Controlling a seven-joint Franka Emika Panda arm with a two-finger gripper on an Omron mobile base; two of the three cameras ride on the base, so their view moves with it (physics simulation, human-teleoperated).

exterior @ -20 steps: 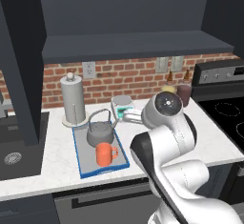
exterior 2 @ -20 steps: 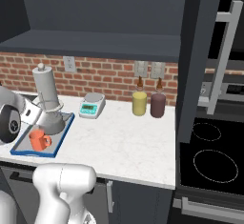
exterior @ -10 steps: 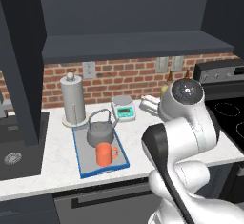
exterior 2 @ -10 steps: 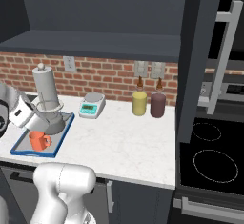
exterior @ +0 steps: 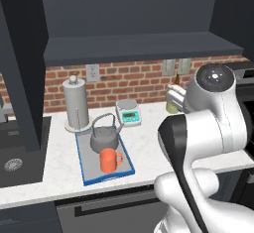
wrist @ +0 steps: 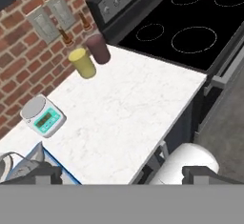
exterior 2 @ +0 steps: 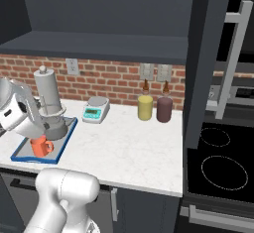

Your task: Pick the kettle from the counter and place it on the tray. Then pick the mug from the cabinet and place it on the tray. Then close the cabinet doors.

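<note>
The grey kettle (exterior: 105,138) and the orange mug (exterior: 109,160) both stand on the blue-rimmed tray (exterior: 84,167), the mug in front of the kettle. In the right base view the mug (exterior 2: 40,146) sits on the tray (exterior 2: 21,153) just beside my arm. My gripper (wrist: 121,173) is open with nothing between its fingertips (wrist: 36,173), high above the white counter (wrist: 125,107) to the right of the tray corner (wrist: 53,159). The navy cabinet (exterior: 134,46) stands with its doors (exterior: 22,63) swung open; the right door (exterior 2: 204,53) carries a silver bar handle.
A paper-towel holder (exterior: 76,103) stands behind the tray, a small white scale (exterior: 128,112) to its right. Yellow (exterior 2: 145,107) and maroon (exterior 2: 164,109) canisters sit by the brick wall. A black stove (exterior 2: 218,165) lies right of the counter, a sink (exterior: 12,163) left.
My arm has swung to the right and risen away from the tray. The gripper stays open. Kettle and mug have not moved.
</note>
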